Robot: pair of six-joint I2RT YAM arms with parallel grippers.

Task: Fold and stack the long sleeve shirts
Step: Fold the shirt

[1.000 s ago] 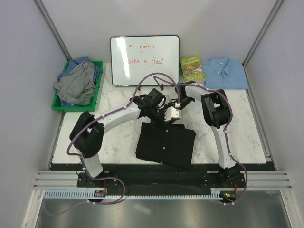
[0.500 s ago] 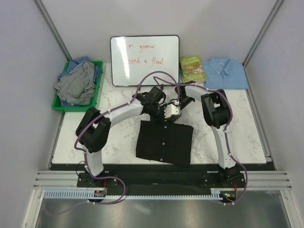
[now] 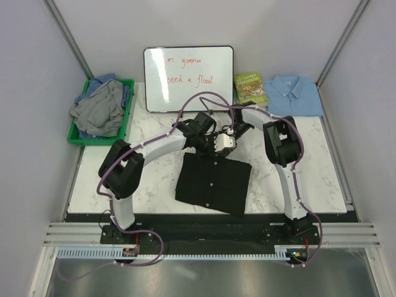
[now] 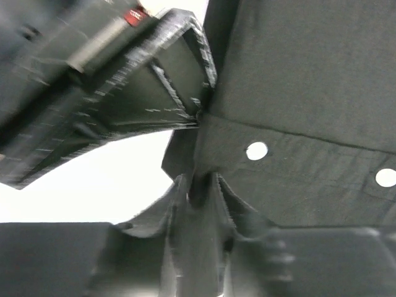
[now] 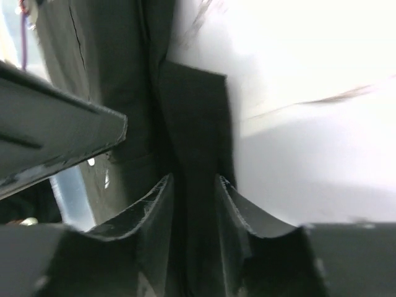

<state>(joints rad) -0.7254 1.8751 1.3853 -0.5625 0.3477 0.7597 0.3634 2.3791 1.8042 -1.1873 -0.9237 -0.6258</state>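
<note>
The plain black shirt [image 3: 213,182] with small pale buttons [image 4: 257,150] lies folded on the marble table [image 3: 154,130], in the middle. Both grippers meet at its far edge. My left gripper [image 3: 208,148] is starting to open on a pinch of the black fabric [image 4: 201,185]. My right gripper [image 3: 228,147] is partly open and opening around a fold of the same shirt [image 5: 193,185], close beside the left one. A light blue collared shirt [image 3: 296,94] lies folded at the back right. Grey and blue shirts [image 3: 99,106] are heaped in the green bin.
A green bin [image 3: 130,111] stands at the back left. A whiteboard [image 3: 189,77] with red writing leans at the back middle, with a green-covered book [image 3: 250,88] to its right. Purple cables loop above both wrists.
Both grippers have moved a little toward the far side with the shirt's edge in them. The black shirt has slid that way and its outline has tightened. The left elbow has swung inward.
</note>
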